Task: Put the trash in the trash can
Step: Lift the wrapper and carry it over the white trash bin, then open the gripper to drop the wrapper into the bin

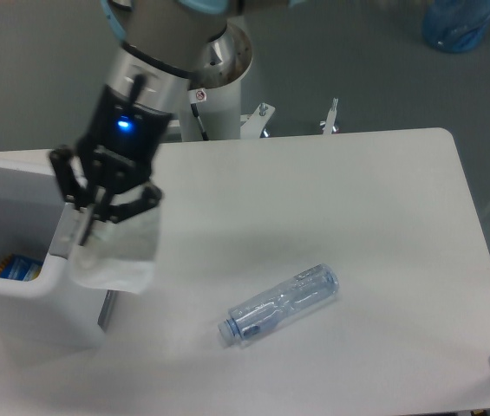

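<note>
One tissue [116,256] in jaws, one bottle [280,304] lying.

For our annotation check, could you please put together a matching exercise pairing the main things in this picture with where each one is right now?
Things:
1. tissue
2. water bottle
3. trash can
4. blue and orange item

Places:
A. lying on its side on the table
B. inside the bin, at the bottom
C. hanging from the gripper at the bin's right rim
D. standing at the table's left edge

Pairs: 1-C, 2-A, 3-D, 4-B
</note>
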You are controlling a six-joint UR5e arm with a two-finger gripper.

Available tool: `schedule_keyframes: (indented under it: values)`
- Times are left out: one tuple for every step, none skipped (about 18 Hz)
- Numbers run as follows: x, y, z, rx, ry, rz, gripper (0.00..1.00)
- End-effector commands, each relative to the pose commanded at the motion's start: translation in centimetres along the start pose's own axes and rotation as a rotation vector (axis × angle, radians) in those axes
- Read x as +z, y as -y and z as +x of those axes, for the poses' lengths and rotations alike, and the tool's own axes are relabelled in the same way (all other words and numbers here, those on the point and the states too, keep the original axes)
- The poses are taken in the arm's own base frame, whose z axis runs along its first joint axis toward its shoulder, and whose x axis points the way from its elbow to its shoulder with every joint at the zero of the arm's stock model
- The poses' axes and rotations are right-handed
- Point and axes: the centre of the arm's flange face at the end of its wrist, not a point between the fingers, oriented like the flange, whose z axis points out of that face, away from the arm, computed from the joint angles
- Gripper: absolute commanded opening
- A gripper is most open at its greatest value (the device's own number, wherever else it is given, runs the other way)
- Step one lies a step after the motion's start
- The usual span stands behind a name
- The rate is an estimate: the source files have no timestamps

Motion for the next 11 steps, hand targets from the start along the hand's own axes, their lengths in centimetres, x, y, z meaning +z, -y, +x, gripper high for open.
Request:
schedule_keyframes:
  values:
    - [0.9, -0.1, 1.1, 0.010, -0.017, -0.013, 0.00]
    - [1.7, -0.3, 2.5, 0.027, -0.036, -0.024, 0.04]
    - [2.2, -0.4, 3.6, 0.041, -0.049, -0.031, 0.23]
    - [2.5, -0.5, 4.2, 0.051, -0.060, -0.034, 0.55]
    - [2.6, -0.5, 4.8, 0.058, -0.066, -0.036, 0.99]
    - [2.6, -0.4, 5.5, 0.061, -0.069, -0.036, 1.00]
    - [2.6, -0.5, 5.7, 0.061, -0.070, -0.037, 1.00]
    - [2.6, -0.6, 5.7, 0.062, -0.070, -0.038, 1.00]
    - [2.5, -0.6, 5.6, 0.061, -0.069, -0.038, 1.00]
    - [2.6, -0.6, 5.7, 0.062, -0.070, -0.038, 1.00]
    - [2.6, -0.6, 5.5, 0.060, -0.067, -0.040, 1.00]
